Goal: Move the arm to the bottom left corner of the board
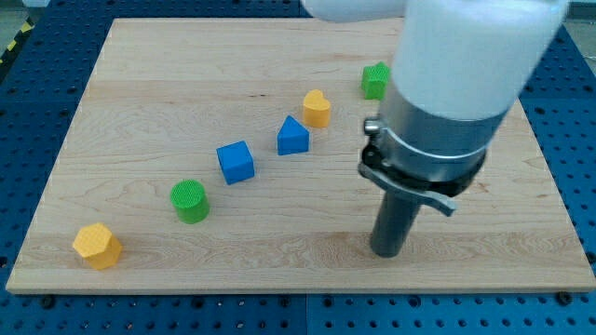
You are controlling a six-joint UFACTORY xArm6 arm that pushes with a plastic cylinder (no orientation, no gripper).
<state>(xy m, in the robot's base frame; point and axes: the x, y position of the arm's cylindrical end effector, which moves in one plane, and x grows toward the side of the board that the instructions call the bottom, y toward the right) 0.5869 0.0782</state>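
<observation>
My tip [386,251], the lower end of a straight dark rod standing upright, rests on the wooden board [279,251] toward its bottom right. The board is a pale rectangular slab lying flat. Its bottom left corner sits well apart from my tip, far across toward the view's left.

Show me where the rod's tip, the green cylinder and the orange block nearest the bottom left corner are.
my tip [387,252]: camera view, very end of the rod.
green cylinder [190,198]: camera view, its ridged top.
orange hexagonal block [97,246]: camera view, centre of its top face.
</observation>
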